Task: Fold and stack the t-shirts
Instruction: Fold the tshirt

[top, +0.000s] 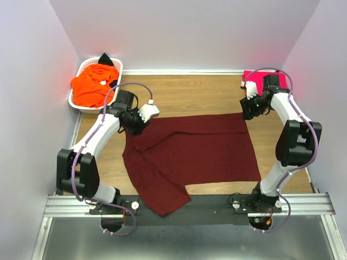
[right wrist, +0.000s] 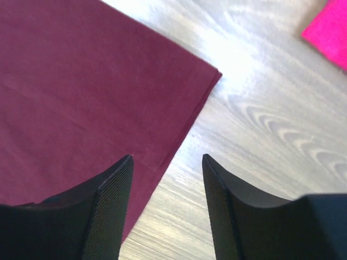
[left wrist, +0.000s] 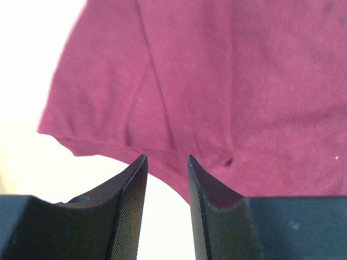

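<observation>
- Left fingers fill the bottom of their wrist view. They are parted by a narrow gap with nothing between them, and a rumpled corner of the maroon t-shirt lies just past the tips.
- Right fingers stand wider apart and are also empty. They hover over the far hem corner of the same shirt, with bare worktop beside it.
- The maroon t-shirt is spread nearly flat in the middle of the worktop, between the two arms. One sleeve trails over the near edge.
- Its long axis runs left to right across the worktop. The straight hem faces right, and the shoulders and sleeves face left.
- It looks like thin, limp, light cloth that will sag, drag and wrinkle when lifted. It is neither fragile nor likely to slip from a pinch.
- The best hold is probably at the corners, a hem corner on the right and a shoulder on the left. Pinching both layers would let them rise together.
- A pink t-shirt sits folded at the far right corner.
- An orange t-shirt is heaped in the basket at far left, with black cloth poking up behind it.
</observation>
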Available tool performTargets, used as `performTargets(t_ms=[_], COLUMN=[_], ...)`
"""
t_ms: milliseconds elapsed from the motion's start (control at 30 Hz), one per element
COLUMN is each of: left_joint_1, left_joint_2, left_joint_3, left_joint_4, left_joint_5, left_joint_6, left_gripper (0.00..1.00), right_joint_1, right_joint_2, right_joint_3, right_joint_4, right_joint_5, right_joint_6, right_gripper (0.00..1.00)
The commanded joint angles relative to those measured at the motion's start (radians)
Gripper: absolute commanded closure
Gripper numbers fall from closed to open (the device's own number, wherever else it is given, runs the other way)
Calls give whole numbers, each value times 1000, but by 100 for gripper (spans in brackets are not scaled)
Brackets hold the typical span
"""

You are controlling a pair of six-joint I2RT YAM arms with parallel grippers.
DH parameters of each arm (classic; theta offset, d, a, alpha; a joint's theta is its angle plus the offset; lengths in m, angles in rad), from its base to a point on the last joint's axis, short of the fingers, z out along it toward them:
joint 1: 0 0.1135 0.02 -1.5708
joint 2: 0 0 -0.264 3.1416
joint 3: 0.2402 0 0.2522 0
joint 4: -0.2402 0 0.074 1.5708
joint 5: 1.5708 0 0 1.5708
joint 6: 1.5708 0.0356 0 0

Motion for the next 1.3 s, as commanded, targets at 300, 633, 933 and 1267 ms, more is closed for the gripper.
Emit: performTargets(t_ms=[300, 633, 933, 1267], left_joint_1=[-6, -24, -51, -92], left_joint_2=[224, 410, 479, 501], left_joint_3=[110, 242, 256, 261], left_joint_4=[96, 116, 151, 176], left_joint_5=[99, 205, 193, 182], left_joint_6=[-116, -169, -192, -198], left_gripper=[53, 53, 54, 61], right_joint_1=[4, 4, 4, 4], right_joint_2=[157, 186, 199, 199], right_joint_3=[91, 44, 57, 69], right_joint_4=[-144, -147, -147, -147], right_joint_5=[-103, -22, -8, 9], right_joint_6=[16, -15, -7, -6], right_gripper=[59, 60, 60, 60])
